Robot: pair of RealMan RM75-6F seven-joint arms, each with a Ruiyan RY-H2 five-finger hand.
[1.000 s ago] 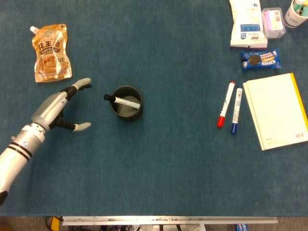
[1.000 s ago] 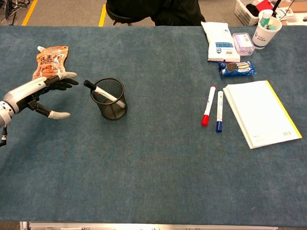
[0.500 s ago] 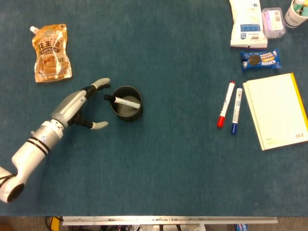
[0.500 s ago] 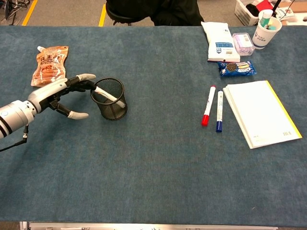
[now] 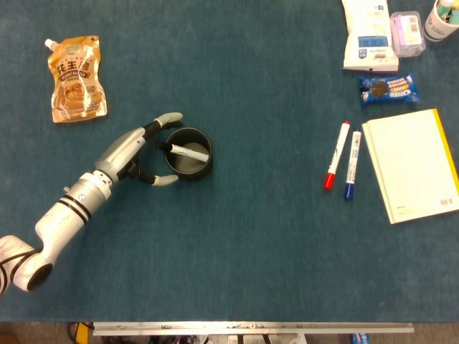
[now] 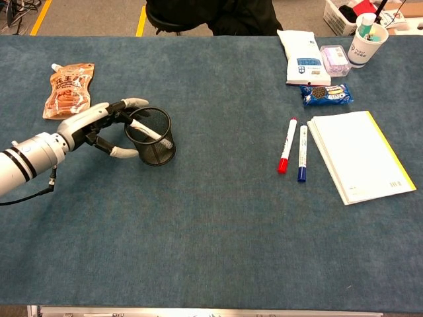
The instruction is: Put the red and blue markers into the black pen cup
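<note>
The black mesh pen cup [image 5: 188,154] [image 6: 151,136] stands left of the table's middle with a black-capped white marker [image 5: 185,150] leaning inside it. My left hand [image 5: 136,150] [image 6: 99,124] is open right beside the cup's left side, fingers spread around it, thumb at its lower left. Whether they touch the cup I cannot tell. The red marker [image 5: 336,155] [image 6: 286,145] and the blue marker [image 5: 351,164] [image 6: 301,153] lie side by side on the cloth at the right, caps toward me. My right hand is in neither view.
An orange pouch [image 5: 77,79] lies at the far left. A yellow-edged notebook [image 5: 412,165] lies right of the markers. A cookie packet [image 5: 388,89], a white packet [image 5: 368,36], a small box [image 5: 407,33] and a cup [image 6: 365,39] sit at the back right.
My left hand has travelled rightward from well left of the cup to right up against its left side, still open.
</note>
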